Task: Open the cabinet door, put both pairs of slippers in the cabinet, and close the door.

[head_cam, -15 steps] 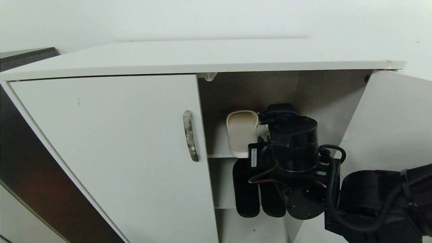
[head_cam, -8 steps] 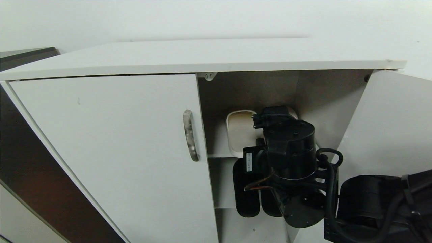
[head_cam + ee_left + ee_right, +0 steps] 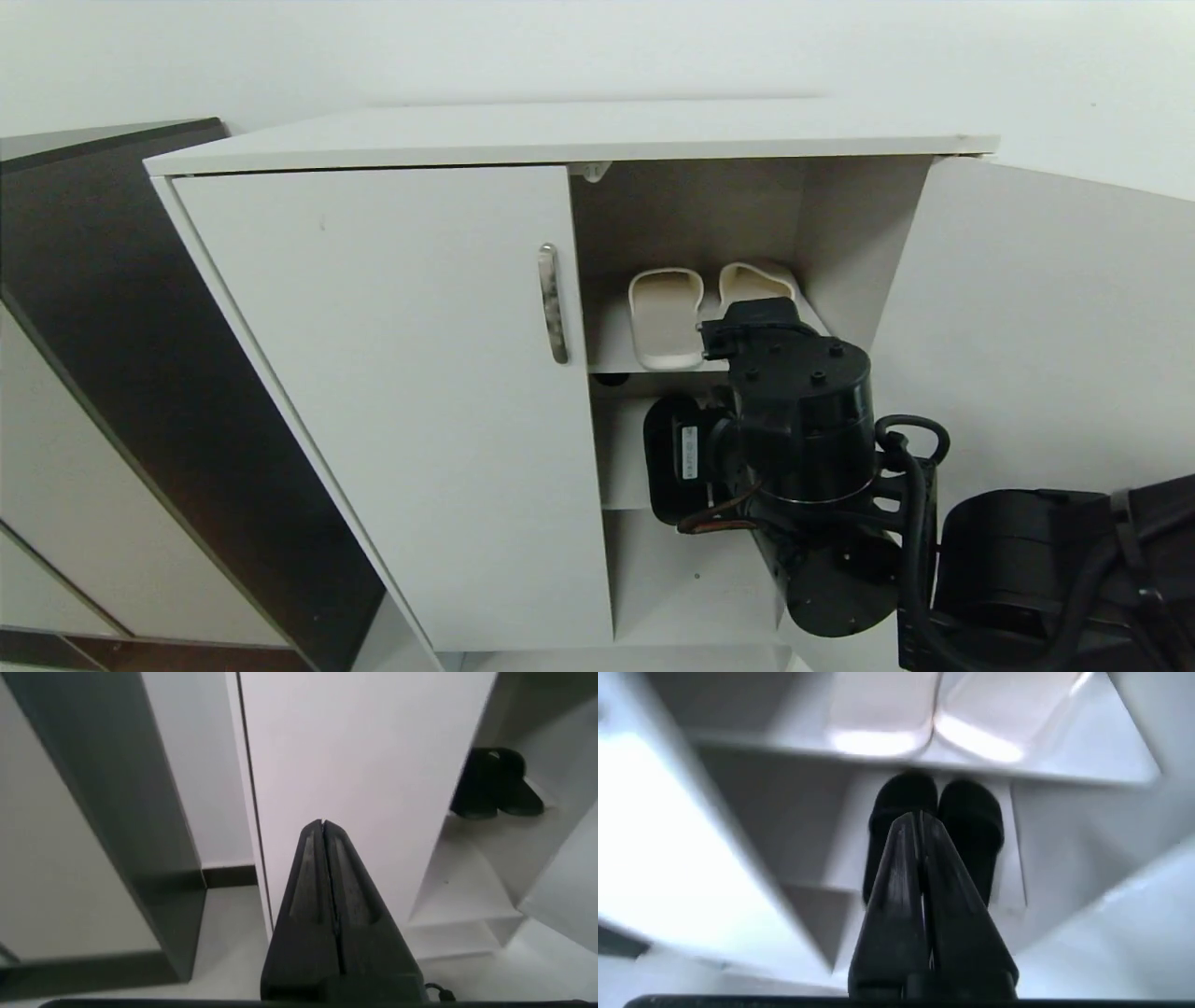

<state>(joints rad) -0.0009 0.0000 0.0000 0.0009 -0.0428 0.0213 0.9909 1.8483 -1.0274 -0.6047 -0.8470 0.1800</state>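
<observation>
Nearest the camera, the right arm is being held low in front of the open right half of the white cabinet. Its right gripper is being pointed towards the middle shelf, with both fingers being pressed flat together and nothing gripped between them. Further left, the left gripper is being held before the closed left door, its fingers likewise being pressed together on nothing, with the pale floor being seen below. A metal handle is being shown upright along that door's right edge, while the right door is being held swung wide open to the right. Inside, the black slippers are being stored side by side on the middle shelf, partly hidden behind the arm in the head view. Above them, the cream slippers are being stored side by side on the top shelf, the right one being partly covered by the arm. A dark panel is being seen leaning away at the cabinet's left, and a plain pale wall is being seen farthest back.
</observation>
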